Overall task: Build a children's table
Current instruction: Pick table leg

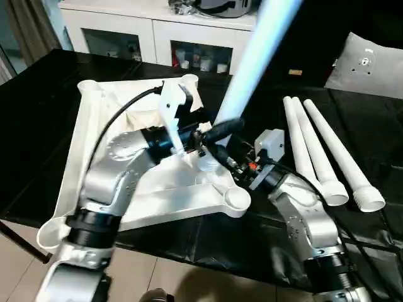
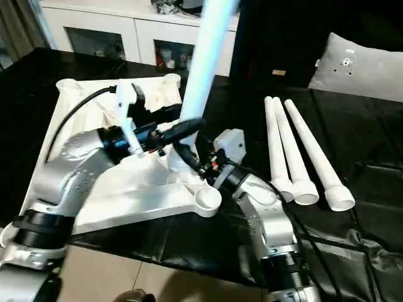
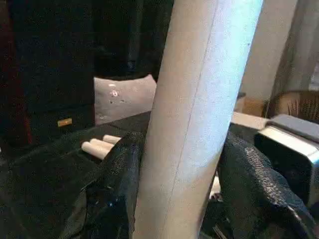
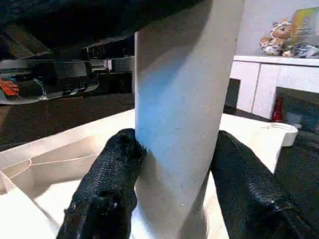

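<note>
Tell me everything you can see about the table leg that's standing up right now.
The upright leg is a long, smooth white plastic-looking tube, leaning slightly, its top out of frame. Its lower end meets the upturned tabletop near the right edge of the ribbed underside, towards the near right corner. The left gripper and right gripper both have black fingers around it low down.

The room was evenly lit, with soft light from above. The standing leg [image 1: 255, 60] looked pale blue and blurred near the top of the head views. The black cover of the desk [image 1: 352, 239] gave small shiny reflections in its folds. In the wrist views the background was out of focus, and the end effector fingers [image 4: 107, 194] stayed dark.
</note>
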